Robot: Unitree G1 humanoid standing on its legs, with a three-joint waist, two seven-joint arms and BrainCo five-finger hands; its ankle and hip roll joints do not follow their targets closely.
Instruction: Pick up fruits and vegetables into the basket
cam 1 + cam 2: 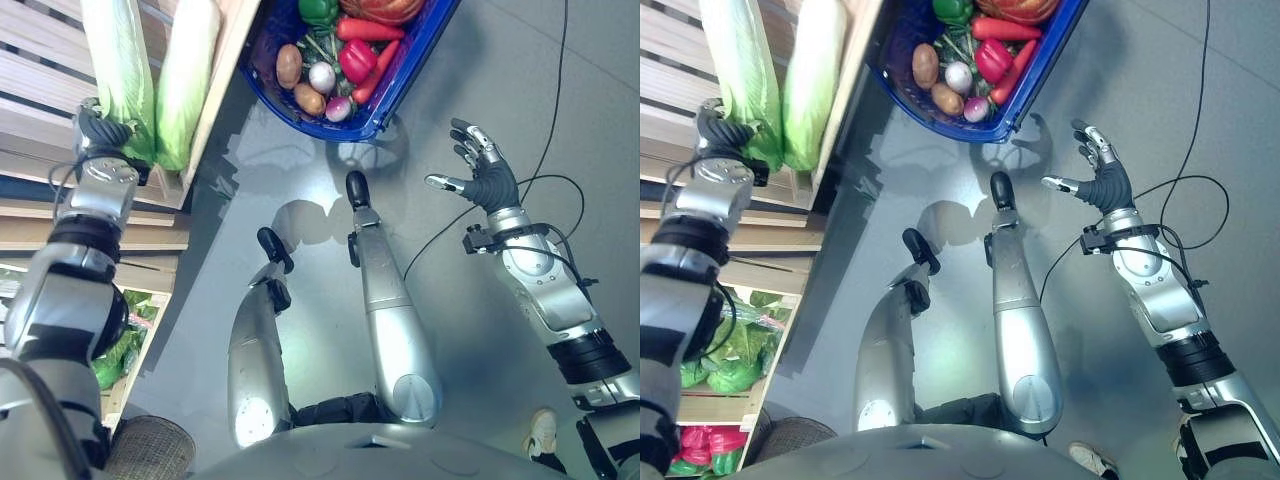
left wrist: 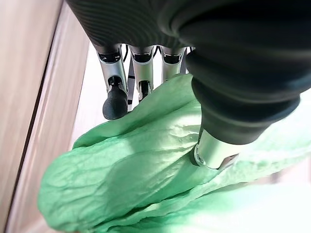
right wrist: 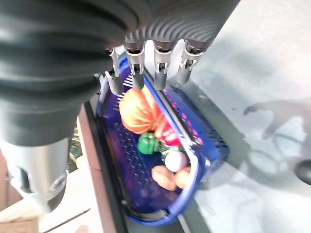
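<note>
The left hand is reaching onto the wooden shelf and closing on a cabbage, the leftmost of two lying side by side; the 2nd cabbage is lying just beside it, toward the shelf edge. In the left wrist view the fingers are curling over the far side of the green leaves w/ the thumb pressing in on the near side, so it is prob. pinching the leaf end, though how firmly isn't clear. The right hand is hovering over the grey floor, fingers spread & holding nothing, near the blue basket but apart from it. The basket is sitting well above the floor by the shelf, already holding potatoes, an onion, a red pepper, carrots, a green pepper & a pumpkin.
</note>
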